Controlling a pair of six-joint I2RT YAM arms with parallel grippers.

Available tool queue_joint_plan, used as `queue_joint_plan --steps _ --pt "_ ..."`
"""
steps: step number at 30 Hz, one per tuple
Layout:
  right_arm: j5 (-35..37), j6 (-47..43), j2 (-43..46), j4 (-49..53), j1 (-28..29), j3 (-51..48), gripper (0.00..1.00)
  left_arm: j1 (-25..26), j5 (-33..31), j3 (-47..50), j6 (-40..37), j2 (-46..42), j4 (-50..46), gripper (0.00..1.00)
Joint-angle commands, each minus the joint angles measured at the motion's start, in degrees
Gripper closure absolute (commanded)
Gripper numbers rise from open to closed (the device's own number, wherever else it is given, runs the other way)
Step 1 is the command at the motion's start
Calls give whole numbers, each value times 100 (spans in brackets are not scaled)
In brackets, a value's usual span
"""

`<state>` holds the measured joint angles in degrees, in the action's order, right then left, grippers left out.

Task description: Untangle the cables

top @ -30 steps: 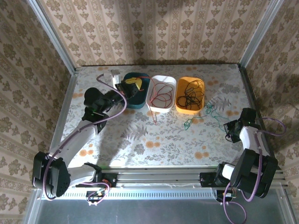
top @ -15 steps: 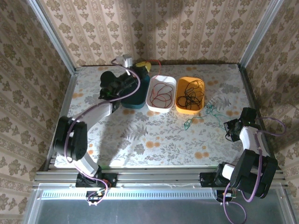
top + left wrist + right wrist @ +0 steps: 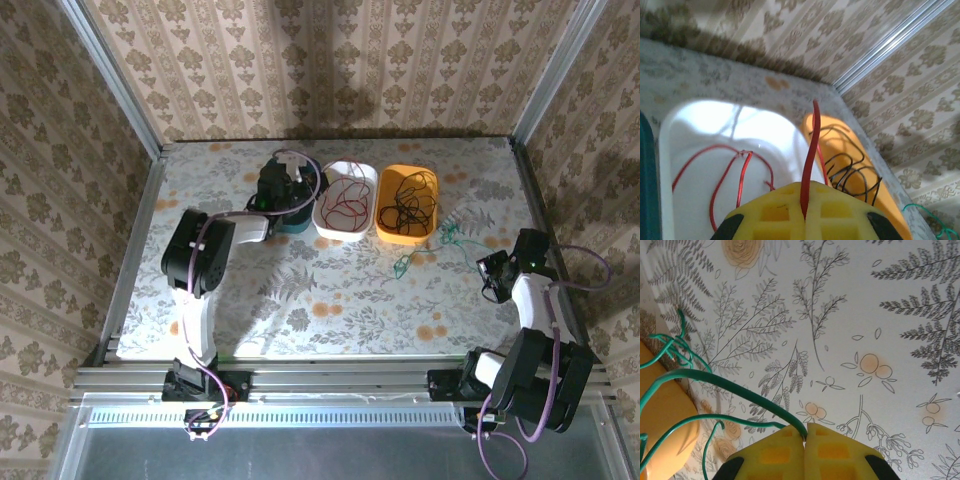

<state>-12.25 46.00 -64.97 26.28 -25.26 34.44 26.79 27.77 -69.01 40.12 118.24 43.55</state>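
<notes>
My left end effector [image 3: 804, 212]: clamped shut on red cable [image 3: 813, 140], which rises straight ahead, rest coiled below in white bin [image 3: 675, 125] | my right end effector [image 3: 805, 435]: pinched shut on green cable [image 3: 725, 385], trailing ahead-left toward orange bin [image 3: 660, 415].

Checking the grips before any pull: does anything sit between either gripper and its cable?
Nothing visible does. The left gripper is shut directly on the red cable, and the right gripper is shut directly on the green cable.
</notes>
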Motion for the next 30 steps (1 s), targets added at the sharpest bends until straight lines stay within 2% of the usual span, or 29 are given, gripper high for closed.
queue_joint_plan --steps 1,7,11,16,18,20,22,24,25,26,30 --pt "65 -205 99 105 111 182 100 227 -242 -395 -286 -247 -1244 100" --pt "111 -206 90 105 152 204 100 370 -710 -1043 -312 -144 -3105 100" --pt "172 -279 133 170 195 254 100 371 -996 -1053 -136 -160 -3422 100" --pt "232 -328 185 194 263 283 100 380 -1440 -1375 -330 -141 -4247 100" --pt "226 -337 186 192 277 292 100 389 -1428 -1511 -415 -110 -4354 88" --pt "223 -355 193 192 291 317 100 389 -1370 -1618 -426 -100 -4294 71" --pt "240 -346 242 227 299 357 100 401 -1218 -1632 -398 -146 -4023 55" --pt "271 -331 347 250 309 400 100 398 -1059 -1575 -319 -259 -3622 44" --pt "305 -320 411 286 325 441 100 397 -944 -1510 -288 -332 -3292 28" --pt "347 -322 477 335 333 501 100 398 -879 -1440 -279 -423 -2990 2" --pt "460 -416 634 412 482 803 100 441 -815 -1416 -447 -714 -2750 0"
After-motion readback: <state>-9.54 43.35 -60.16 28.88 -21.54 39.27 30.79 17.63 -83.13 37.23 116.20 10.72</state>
